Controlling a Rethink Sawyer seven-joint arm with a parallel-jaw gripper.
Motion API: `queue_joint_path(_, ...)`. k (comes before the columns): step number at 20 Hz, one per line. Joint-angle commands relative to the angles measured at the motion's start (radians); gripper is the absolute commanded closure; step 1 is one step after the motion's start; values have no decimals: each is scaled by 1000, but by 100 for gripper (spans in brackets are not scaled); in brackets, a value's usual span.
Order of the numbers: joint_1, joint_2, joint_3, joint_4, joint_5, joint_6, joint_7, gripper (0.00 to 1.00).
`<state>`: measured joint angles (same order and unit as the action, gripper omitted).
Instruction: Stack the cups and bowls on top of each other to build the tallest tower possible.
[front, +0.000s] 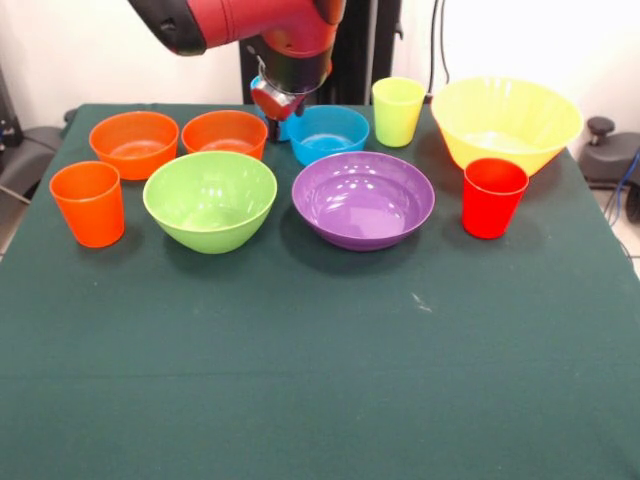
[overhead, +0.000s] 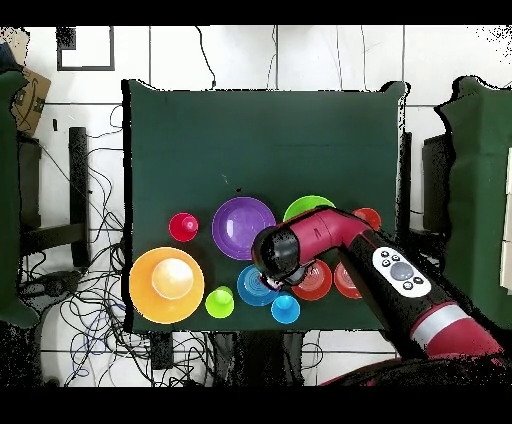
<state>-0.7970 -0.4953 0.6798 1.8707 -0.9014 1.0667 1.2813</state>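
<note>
All cups and bowls stand apart on the green table (front: 320, 380); none is stacked. In the front view the orange cup (front: 88, 203), two orange bowls (front: 134, 143) (front: 225, 133) and the lime green bowl (front: 210, 199) are at the left. The purple bowl (front: 363, 198) and blue bowl (front: 328, 132) are in the middle. The yellow-green cup (front: 397, 110), yellow bowl (front: 505, 122) and red cup (front: 493, 197) are at the right. My gripper (front: 274, 103) hangs between the second orange bowl and the blue bowl. The light blue cup (overhead: 285, 309) stands behind it, mostly hidden in the front view.
The arm (overhead: 330, 235) reaches over the orange bowls in the overhead view. Cables lie on the floor around the table. Other green tables stand at both sides.
</note>
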Motion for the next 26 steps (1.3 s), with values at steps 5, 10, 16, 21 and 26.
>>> queue_joint_path(5, 6, 72, -18, 14, -65, -54, -169, 0)
queue_joint_path(10, -10, 99, -1, 25, -52, -96, -151, 0)
queue_joint_path(16, -35, 120, 11, 43, -49, -137, -135, 0)
queue_joint_path(21, -38, 125, 3, 41, -63, -147, -134, 0)
queue_joint_path(26, -31, 130, 6, 34, -74, -182, -120, 0)
